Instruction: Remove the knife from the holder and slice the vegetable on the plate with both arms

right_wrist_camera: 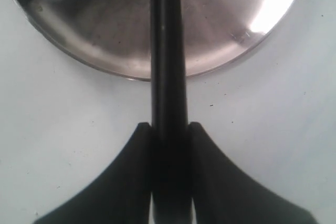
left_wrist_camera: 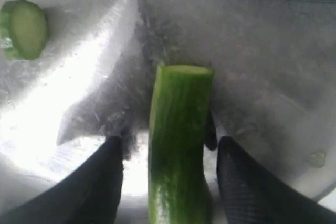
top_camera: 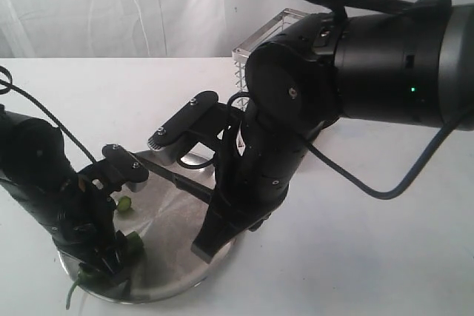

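The dark green vegetable [left_wrist_camera: 178, 140] lies on the steel plate [left_wrist_camera: 79, 87] with a flat cut end facing away from the wrist. My left gripper [left_wrist_camera: 170, 182] straddles it, open, with a gap on each side between its fingers [left_wrist_camera: 100, 182] and the vegetable. One cut slice [left_wrist_camera: 23, 29] lies apart on the plate. In the exterior view the vegetable [top_camera: 133, 246] shows beside the left gripper [top_camera: 111, 260]. My right gripper [right_wrist_camera: 169, 127] is shut on the black knife [right_wrist_camera: 168, 51], which reaches over the plate [right_wrist_camera: 236, 14]. The knife [top_camera: 185, 183] hangs above the plate [top_camera: 170, 260], away from the vegetable.
The wire holder [top_camera: 259, 38] stands at the back, mostly hidden behind the bulky right arm [top_camera: 355, 64]. A black cable [top_camera: 370, 183] loops over the white table at right. The green slice [top_camera: 124, 203] sits on the plate beside the left gripper.
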Controlling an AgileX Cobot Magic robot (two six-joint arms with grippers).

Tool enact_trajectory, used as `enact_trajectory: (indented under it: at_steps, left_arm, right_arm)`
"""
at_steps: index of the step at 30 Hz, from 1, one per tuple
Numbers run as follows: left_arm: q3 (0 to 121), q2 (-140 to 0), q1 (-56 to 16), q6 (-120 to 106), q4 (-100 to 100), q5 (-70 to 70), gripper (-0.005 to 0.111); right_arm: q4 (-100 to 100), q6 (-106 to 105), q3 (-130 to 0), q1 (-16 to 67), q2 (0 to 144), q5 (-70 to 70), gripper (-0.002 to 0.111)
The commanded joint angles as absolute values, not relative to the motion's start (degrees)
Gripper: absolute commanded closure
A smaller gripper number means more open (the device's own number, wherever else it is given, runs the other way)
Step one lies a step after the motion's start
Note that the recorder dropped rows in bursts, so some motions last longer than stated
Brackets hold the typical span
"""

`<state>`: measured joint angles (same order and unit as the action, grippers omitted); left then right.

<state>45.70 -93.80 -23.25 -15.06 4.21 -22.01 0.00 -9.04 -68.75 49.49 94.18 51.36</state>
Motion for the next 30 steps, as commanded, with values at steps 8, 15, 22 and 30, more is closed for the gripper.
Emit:
enact_trajectory:
  at_steps: [8, 15, 22, 30]
  left_arm:
    - [48.4, -94.7, -23.6, -7.0, 5.1, -24.1, 0.101]
    - [50.0, -95.1, -23.6, 0.0, 5.1, -23.4, 0.087]
    - [49.9, -97.5, -23.6, 5.5, 5.1, -24.0, 0.074]
    - [53.3, -94.8, -23.6, 4.5, 4.9, -27.9, 0.046]
  right_arm:
    - [-0.8, -7.5, -68.6, 49.5, 93.6, 50.8, 0.108]
    - [-0.9, -7.5, -68.6, 49.5, 93.6, 51.1, 0.108]
    - [-1.1, -7.5, -68.6, 49.5, 93.6, 51.1, 0.108]
    - [-1.1, -7.4, -68.6, 49.5, 93.1, 51.7, 0.108]
